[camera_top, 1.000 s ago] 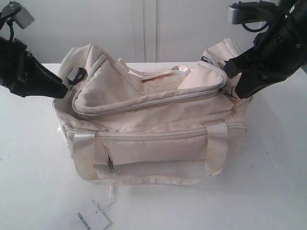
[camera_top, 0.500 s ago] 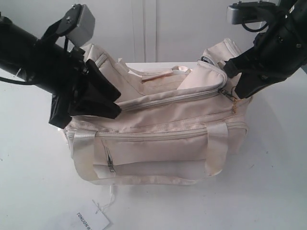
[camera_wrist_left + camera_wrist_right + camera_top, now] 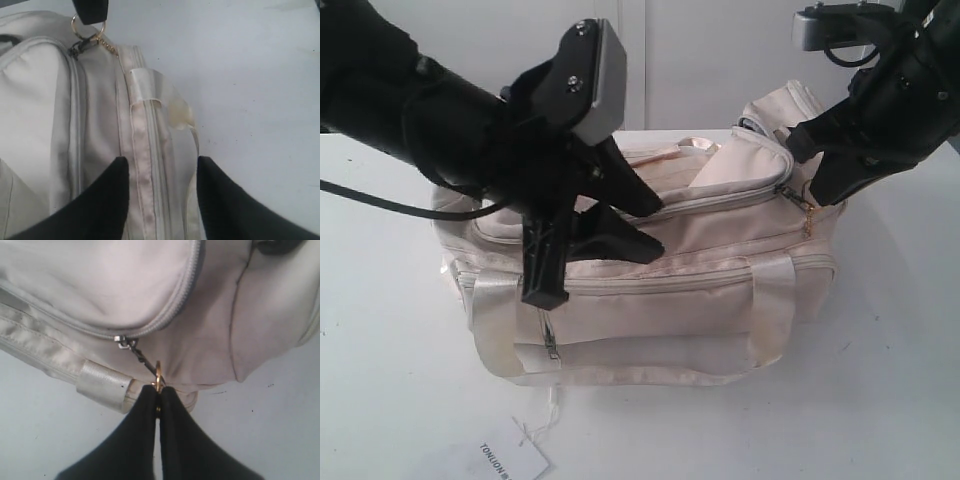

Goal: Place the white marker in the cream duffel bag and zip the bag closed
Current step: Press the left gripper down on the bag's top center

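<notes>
- Cream cloth, soft and slack, makes up the cream duffel bag (image 3: 700, 300), which sits on the white table (image 3: 880, 380). Its walls sag and crease, so I judge it will fold and slide under a pull rather than hold its shape.
- No view shows the white marker, and I cannot tell whether it lies under the loose top flap. A marker should be light, stiff and smooth, best pinched across the middle of its barrel.
- At the bag's right end, the gold ring zip pull (image 3: 158, 371) is a thin metal ring on a short chain below the slider. It is small and slick, so it could slip out of a weak pinch.
- The right gripper (image 3: 158, 390) has its jaws pressed together on that ring. I judge this the right place to hold, pulling along the curve of the zip (image 3: 172, 312).
- The left gripper (image 3: 160, 167) stands with its jaws wide and holds nothing. It hangs over the bag's top front, straddling a zip line beside a satin handle (image 3: 160, 95).
- From there it could press the cloth flat as a counter-hold, since the limp fabric will otherwise bunch ahead of the slider.
- The handles are glossy flat ribbon, the zip tapes finely ribbed, and the gripper fingers are matte black wedges.
- A paper tag (image 3: 510, 460) on a string lies on the table in front of the bag.
</notes>
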### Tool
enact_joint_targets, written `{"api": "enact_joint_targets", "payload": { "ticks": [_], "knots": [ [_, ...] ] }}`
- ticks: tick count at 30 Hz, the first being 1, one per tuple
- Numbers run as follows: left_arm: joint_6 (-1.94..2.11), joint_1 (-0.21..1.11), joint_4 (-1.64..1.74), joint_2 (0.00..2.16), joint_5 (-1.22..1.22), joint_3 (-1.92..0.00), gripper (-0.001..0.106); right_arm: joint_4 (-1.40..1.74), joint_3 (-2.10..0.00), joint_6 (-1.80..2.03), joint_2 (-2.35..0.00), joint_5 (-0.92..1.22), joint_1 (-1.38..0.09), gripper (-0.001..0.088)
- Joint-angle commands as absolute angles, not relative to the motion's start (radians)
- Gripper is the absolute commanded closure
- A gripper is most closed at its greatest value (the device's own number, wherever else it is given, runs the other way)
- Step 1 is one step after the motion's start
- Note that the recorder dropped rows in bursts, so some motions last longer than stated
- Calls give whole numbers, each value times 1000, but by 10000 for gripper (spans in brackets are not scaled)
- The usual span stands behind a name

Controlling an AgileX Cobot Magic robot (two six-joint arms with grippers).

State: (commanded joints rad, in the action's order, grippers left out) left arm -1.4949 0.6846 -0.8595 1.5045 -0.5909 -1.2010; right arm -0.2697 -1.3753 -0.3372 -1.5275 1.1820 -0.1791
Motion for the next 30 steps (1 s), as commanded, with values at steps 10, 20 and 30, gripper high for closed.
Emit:
{"api": "enact_joint_targets", "payload": {
  "ticks": [10, 20, 30],
  "knots": [
    [-1495, 827, -860, 1573, -339, -1201, 470, -270, -1375, -337, -1528, 1182, -179, 868],
    [-1495, 897, -860, 1653, -146, -1199, 461, -270, -1375, -337, -1528, 1179, -179, 868],
    [-1495, 900, -860, 1733, -97, -1199, 463, -272, -1375, -337, -1528, 1180, -179, 868]
  ]
}}
